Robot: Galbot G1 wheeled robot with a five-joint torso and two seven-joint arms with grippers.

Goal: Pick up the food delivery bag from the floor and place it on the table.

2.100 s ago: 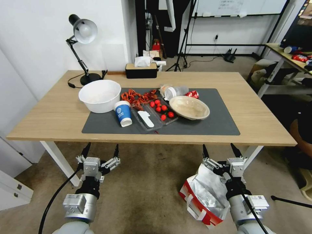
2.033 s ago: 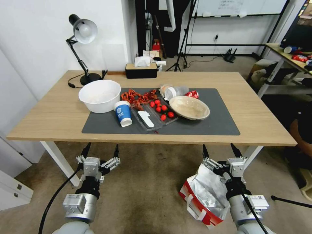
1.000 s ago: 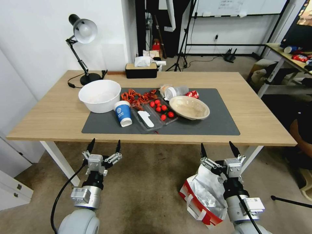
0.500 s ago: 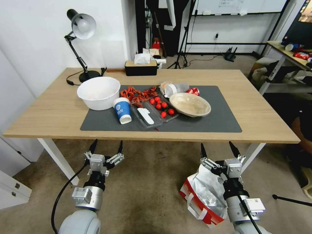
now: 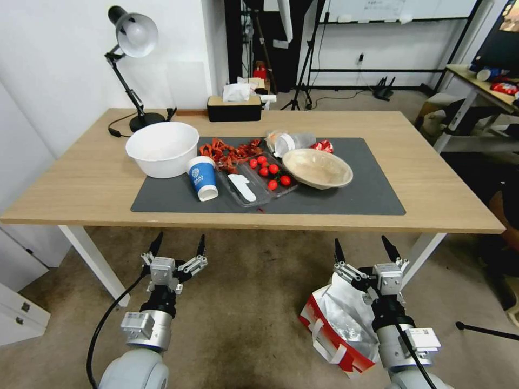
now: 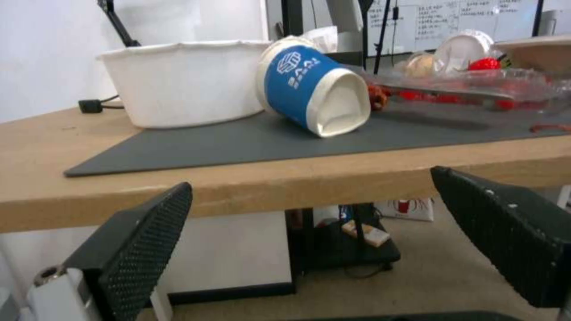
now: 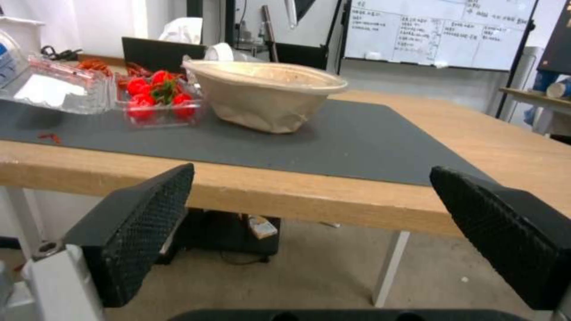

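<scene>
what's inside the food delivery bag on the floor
The food delivery bag shows crumpled silver foil lining at its open top. No contents are visible; the right gripper and its arm cover part of the opening.

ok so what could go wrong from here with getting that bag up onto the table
1. The food delivery bag sits on the floor with floppy foil gaping; the open right gripper, above it, may pinch lining rather than a strap.
2. The table has a blue cup, tomato tray and beige bowl on its mat; a boxy bag could knock them.
3. The open left gripper is in front of the table edge.
</scene>
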